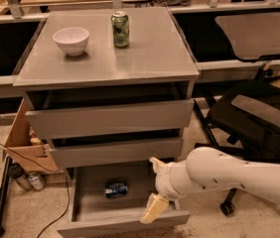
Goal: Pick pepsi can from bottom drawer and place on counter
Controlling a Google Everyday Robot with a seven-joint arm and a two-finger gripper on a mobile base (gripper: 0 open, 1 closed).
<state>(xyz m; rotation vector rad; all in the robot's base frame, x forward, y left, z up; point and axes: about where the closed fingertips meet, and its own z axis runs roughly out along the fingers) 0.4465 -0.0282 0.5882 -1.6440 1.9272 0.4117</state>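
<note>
The pepsi can [115, 189], dark blue with silver ends, lies on its side inside the open bottom drawer [88, 209]. My gripper [154, 189] hangs over the drawer's right part, to the right of the can and apart from it. Its two cream fingers are spread, one [156, 164] near the drawer's back and one [153, 208] near its front, with nothing between them. The white arm reaches in from the right. The grey counter [145, 53] tops the cabinet.
A white bowl [71, 40] and a green can [120, 29] stand on the counter. Two upper grey drawers [110, 120] sit slightly pulled out. A black office chair [259, 118] stands at the right; a cardboard box [23, 143] and bottles at the left.
</note>
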